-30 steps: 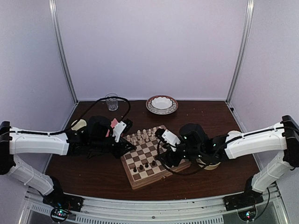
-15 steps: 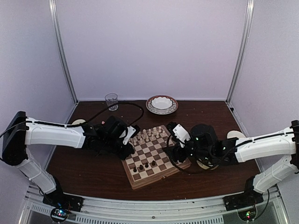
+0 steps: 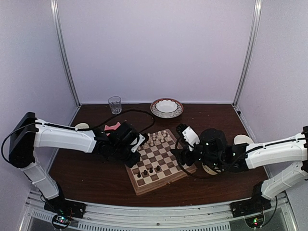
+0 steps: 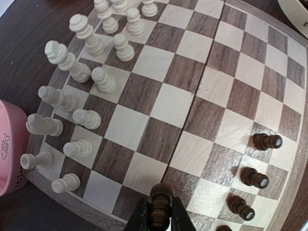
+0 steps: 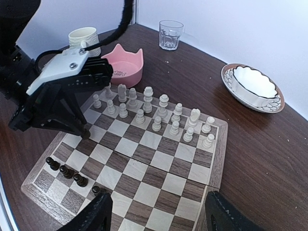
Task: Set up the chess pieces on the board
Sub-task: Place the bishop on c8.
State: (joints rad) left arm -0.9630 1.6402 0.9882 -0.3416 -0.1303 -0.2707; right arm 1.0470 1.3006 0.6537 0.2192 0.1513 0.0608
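The board (image 4: 169,103) shows light and dark brown checks. Between the left jaws, a dark brown chess piece (image 4: 160,206); beyond them, cream-white chessmen (image 4: 103,79) and a pink bowl (image 5: 127,67). The table (image 5: 269,139) is dark brown.

White-shelled arms (image 3: 62,138), black joints, black tools (image 4: 159,215), looping black cables (image 3: 130,112)

This looks like a robot lab. A dark brown counter (image 3: 91,178) sits inside a small booth with plain pale walls (image 3: 154,48) and shiny metal poles (image 3: 65,53). Two white robot arms (image 3: 62,137) are bolted to a metal rail (image 3: 159,214) at its near edge.
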